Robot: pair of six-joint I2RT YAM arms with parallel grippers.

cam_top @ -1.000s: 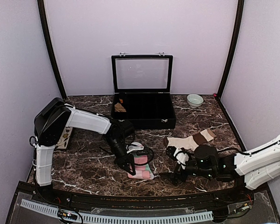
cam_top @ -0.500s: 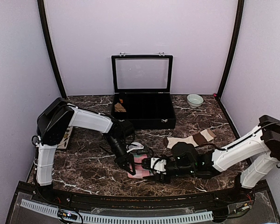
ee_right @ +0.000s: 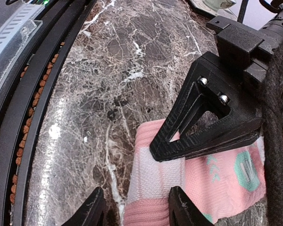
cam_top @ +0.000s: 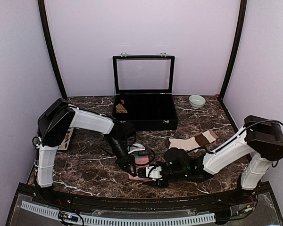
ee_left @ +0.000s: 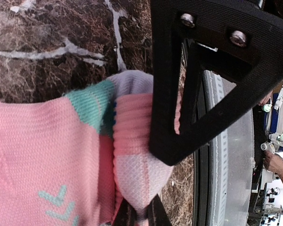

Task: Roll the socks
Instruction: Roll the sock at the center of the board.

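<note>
**Bench surroundings: non-task items**

Work surface: dark brown marble-pattern table (cam_top: pixel 85 174) with white veining.

Black case (cam_top: pixel 146 124) sits at rear centre. Its hinged lid (cam_top: pixel 144 75) stands upright and has a clear pane. There are 2 silver fittings on the lid's top edge and 2 more on the case's front wall. The interior is dark, with 1 small tan-brown bundle (cam_top: pixel 121 108) in its rear-left corner.

Pale green bowl (cam_top: pixel 196 101) stands upright at rear right, apart from the case.

Flat cream item (cam_top: pixel 66 138) lies at the left table edge; its detail is too small to tell.

Lilac walls (cam_top: pixel 141 28) stand on 3 sides, with 2 black poles (cam_top: pixel 51 52) at the back corners. White perforated strip (cam_top: pixel 118 220) runs along the near edge.
</note>
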